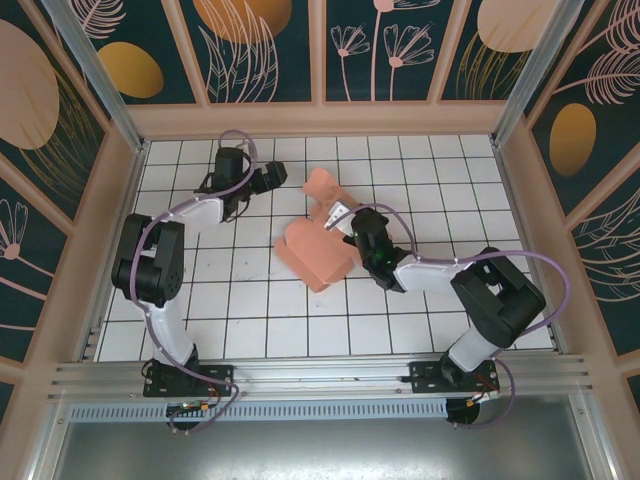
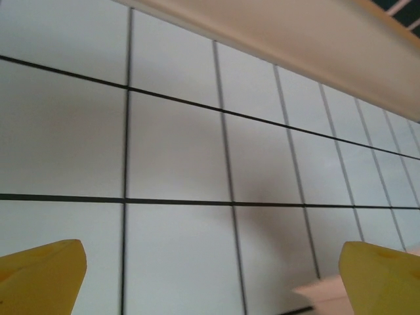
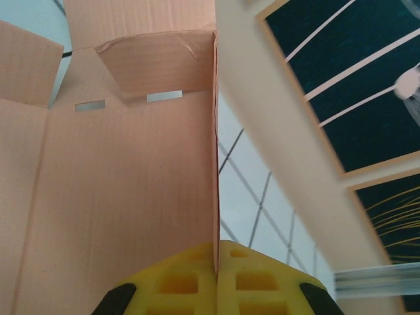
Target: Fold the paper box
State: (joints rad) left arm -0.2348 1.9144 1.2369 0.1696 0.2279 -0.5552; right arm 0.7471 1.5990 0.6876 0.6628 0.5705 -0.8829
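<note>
At table centre, your right gripper pinches paper box wall edge; left gripper spread wide, near box's far-left side.

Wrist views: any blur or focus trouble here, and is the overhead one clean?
Left wrist: tiled table soft, grid lines slightly smeared, faint grey shadow mid-frame. Right wrist: paper box sharp, patterned wall behind softer. Top external: even light, crisp, no glare.

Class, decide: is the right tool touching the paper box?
Touching. The right wrist view shows the right tool shut on an edge of the paper box.
</note>
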